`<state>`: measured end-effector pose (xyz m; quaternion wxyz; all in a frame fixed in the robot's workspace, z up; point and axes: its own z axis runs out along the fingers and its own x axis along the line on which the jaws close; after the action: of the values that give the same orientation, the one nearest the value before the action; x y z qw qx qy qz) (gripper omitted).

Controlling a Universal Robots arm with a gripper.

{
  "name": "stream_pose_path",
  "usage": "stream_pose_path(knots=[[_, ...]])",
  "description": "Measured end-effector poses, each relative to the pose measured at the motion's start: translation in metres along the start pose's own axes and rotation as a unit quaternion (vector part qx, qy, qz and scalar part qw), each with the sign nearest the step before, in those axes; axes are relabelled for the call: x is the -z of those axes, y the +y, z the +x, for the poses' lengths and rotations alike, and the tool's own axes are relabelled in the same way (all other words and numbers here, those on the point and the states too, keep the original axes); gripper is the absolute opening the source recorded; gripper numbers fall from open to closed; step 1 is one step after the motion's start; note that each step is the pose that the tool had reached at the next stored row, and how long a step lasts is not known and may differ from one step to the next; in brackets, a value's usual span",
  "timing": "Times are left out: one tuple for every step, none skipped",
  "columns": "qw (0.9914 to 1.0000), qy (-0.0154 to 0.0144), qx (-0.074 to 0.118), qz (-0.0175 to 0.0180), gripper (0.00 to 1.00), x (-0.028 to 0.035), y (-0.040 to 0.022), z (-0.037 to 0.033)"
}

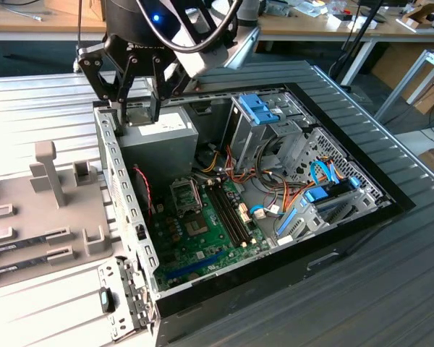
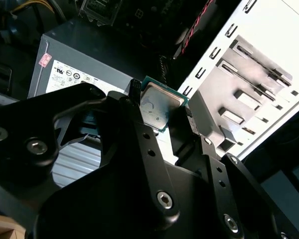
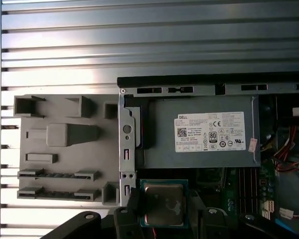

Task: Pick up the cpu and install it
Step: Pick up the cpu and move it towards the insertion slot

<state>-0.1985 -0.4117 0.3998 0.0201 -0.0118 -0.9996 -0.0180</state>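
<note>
The exterior view looks obliquely down on the computer case. Both wrist views look past the tool, close onto its eleven-o'clock power supply.

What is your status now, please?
Gripper shut on cpu. Cpu held near power supply, not yet in socket. No obstacle seen over socket.

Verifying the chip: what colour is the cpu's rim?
Green; the cpu shows best in the second wrist view.

cpu: dull silver metal top, smudged; hand matt black; table ribbed metal.
</note>
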Motion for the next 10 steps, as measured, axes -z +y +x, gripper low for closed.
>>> stream_pose_path(knots=[[1.00000, 0.0000, 0.000, 0.0000, 0.47, 0.0000, -0.0003, -0.0006], [1.00000, 0.0000, 0.000, 0.0000, 0.47, 0.0001, -0.0009, -0.0019], [1.00000, 0.0000, 0.000, 0.0000, 0.47, 0.0002, -0.0014, -0.0032], [1.00000, 0.0000, 0.000, 0.0000, 0.47, 0.0002, -0.0020, -0.0044], [1.00000, 0.0000, 0.000, 0.0000, 0.47, 0.0002, -0.0025, -0.0054], [1.00000, 0.0000, 0.000, 0.0000, 0.47, 0.0002, -0.0028, -0.0061], [1.00000, 0.0000, 0.000, 0.0000, 0.47, 0.0003, -0.0031, -0.0067], [1.00000, 0.0000, 0.000, 0.0000, 0.47, 0.0003, -0.0035, -0.0074], [1.00000, 0.0000, 0.000, 0.0000, 0.47, 0.0003, -0.0040, -0.0085], [1.00000, 0.0000, 0.000, 0.0000, 0.47, 0.0004, -0.0045, -0.0096]])
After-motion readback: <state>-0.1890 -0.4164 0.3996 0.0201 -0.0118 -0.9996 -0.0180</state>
